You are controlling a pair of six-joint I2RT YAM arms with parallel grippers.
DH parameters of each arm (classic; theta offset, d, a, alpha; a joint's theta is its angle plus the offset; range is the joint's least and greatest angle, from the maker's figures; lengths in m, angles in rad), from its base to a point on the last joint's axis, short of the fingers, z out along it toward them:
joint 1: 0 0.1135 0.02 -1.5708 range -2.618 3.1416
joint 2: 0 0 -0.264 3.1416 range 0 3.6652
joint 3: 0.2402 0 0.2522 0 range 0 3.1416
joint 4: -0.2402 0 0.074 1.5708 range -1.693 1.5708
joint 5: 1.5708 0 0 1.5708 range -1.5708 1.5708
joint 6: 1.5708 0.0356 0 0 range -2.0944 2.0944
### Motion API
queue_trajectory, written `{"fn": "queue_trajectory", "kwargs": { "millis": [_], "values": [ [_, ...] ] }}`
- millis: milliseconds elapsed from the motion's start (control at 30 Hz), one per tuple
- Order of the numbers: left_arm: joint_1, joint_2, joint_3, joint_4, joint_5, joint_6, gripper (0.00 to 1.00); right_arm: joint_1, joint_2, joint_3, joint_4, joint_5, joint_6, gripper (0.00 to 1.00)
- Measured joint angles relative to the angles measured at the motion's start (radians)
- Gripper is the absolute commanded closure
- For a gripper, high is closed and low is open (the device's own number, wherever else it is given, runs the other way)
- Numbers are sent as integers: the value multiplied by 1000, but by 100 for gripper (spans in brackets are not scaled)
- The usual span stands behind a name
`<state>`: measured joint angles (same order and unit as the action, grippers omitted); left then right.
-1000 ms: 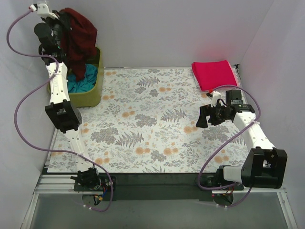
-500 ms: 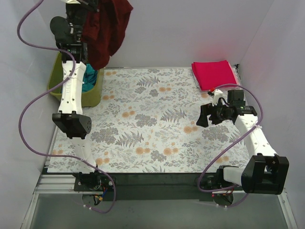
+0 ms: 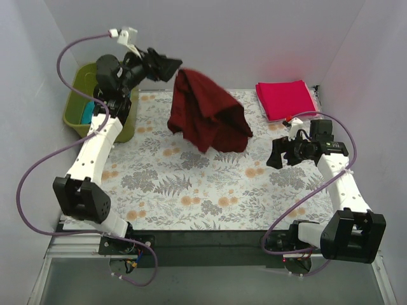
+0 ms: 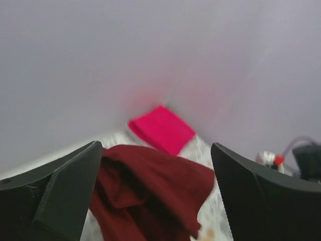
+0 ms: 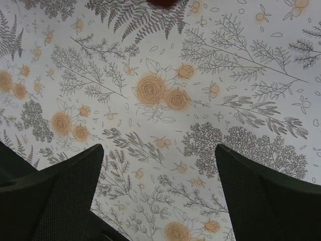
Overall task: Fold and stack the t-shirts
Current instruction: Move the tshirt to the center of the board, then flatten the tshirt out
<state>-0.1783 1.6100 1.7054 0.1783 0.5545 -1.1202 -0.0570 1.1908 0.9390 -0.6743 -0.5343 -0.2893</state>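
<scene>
Tabletop under a floral cover [image 3: 191,190], seen from above, with two white arms bolted at the near edge; left gripper [image 3: 172,68] raised high over the far left, fingers [image 4: 60,196] spread wide and gripping nothing; dark maroon t-shirt [image 3: 210,121] just beyond those fingertips, bunched and rumpled, clear of both fingers in the wrist view; hard to tell whether hanging in the air or down on the cover; bright pink-red t-shirt [image 3: 287,98] folded flat in the far right corner, well apart from the maroon one; teal t-shirt [image 3: 86,114] crumpled inside an olive green bin [image 3: 124,127] at the far left, behind the left arm; right gripper [image 3: 268,155] low over the right side of the cover, near the pink-red shirt, fingers [image 5: 55,196] wide apart with only floral print between them.
</scene>
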Motion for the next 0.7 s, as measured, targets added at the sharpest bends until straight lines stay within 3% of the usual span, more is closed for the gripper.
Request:
{"fn": "queue_trajectory", "kwargs": {
  "millis": [133, 233, 433, 600, 700],
  "values": [
    [48, -196, -357, -165, 61, 62, 10, -10, -10, 37, -50, 5, -63, 2],
    [110, -289, -520, -304, 87, 169, 11, -13, -7, 60, -77, 3, -120, 2],
    [110, -259, -574, -550, 130, 391, 11, 27, 100, 103, -111, 13, -183, 7],
    [80, -132, -608, -682, 118, 487, 23, 196, 222, 196, -109, 66, -187, 15],
    [59, -85, -642, -727, 85, 508, 23, 292, 278, 244, -84, 97, -177, 16]
  ]
}}
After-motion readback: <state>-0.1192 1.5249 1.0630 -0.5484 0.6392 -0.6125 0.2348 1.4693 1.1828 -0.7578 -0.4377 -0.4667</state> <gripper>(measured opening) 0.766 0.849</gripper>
